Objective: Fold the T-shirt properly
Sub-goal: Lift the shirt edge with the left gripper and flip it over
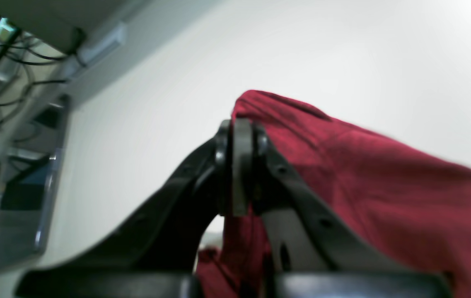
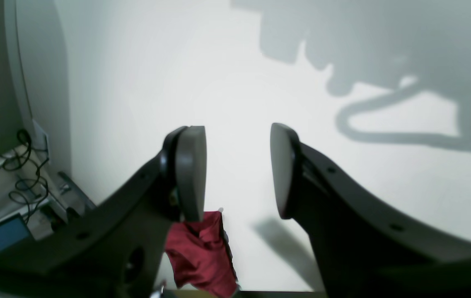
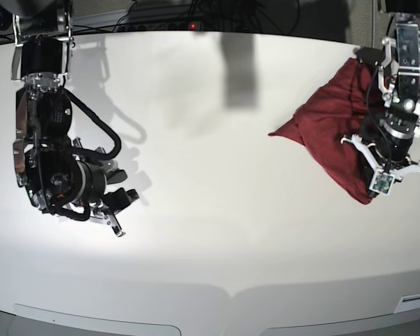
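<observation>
Left wrist view: one left gripper, jaws pressed together on a fold of one T-shirt, maroon, plain; cloth drapes to the right and hangs below the jaws.
Right wrist view: one right gripper, jaws apart, nothing between them; a scrap of maroon cloth shows low in the frame, above the white desk.
Base view: one T-shirt, bunched at the desk's far corner beside the left gripper; two arms, well apart.
Writing: none legible.
</observation>
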You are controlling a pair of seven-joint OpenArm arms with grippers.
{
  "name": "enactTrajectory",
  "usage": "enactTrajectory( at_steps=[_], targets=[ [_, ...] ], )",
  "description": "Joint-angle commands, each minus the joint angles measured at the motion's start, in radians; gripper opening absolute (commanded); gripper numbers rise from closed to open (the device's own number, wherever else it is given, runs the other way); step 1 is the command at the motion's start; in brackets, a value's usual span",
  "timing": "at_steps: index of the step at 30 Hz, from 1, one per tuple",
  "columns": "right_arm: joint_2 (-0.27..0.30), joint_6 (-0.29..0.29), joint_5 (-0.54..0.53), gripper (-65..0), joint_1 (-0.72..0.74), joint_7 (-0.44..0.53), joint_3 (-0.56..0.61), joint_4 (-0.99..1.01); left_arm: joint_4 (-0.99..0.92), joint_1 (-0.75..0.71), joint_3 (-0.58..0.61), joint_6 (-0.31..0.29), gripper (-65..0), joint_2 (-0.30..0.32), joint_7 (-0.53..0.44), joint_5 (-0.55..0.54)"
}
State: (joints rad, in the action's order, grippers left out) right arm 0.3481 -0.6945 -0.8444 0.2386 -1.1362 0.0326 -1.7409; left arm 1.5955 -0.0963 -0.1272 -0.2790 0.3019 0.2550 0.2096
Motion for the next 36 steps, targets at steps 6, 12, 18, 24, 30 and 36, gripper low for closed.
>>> enactTrajectory(
  at_steps=[6, 12, 18, 24, 30, 36],
  targets=[
    [0.01, -0.004, -0.024, -40.1, 0.024, -0.002, -0.006, -0.014, -0.245, 0.136, -0.003, 0.006, -65.0, 0.009, -0.048, -0.011],
    [0.01, -0.004, -0.024, -40.1, 0.024, -0.002, -0.006, -0.014, -0.344, 0.237, -0.003, 0.019, -65.0, 0.009, -0.048, -0.039],
    [0.01, -0.004, -0.024, -40.1, 0.024, -0.009, -0.006, -0.014, -0.381, 0.266, -0.003, 0.04, -65.0, 0.012, -0.048, -0.053],
    [0.009, -0.004, -0.031, -40.1, 0.024, -0.009, -0.006, -0.014, -0.38, 0.266, -0.003, 0.222, -48.0, 0.018, -0.023, -0.053],
    [0.009, -0.004, -0.032, -40.1, 0.024, -0.008, -0.006, -0.014, -0.335, 0.265, -0.003, 0.394, -45.9, 0.018, 0.092, -0.053],
    [0.009, -0.004, -0.031, -40.1, 0.024, -0.008, -0.006, -0.014, -0.195, 0.237, -0.003, 0.396, -59.3, 0.017, 0.311, -0.053]
  ],
)
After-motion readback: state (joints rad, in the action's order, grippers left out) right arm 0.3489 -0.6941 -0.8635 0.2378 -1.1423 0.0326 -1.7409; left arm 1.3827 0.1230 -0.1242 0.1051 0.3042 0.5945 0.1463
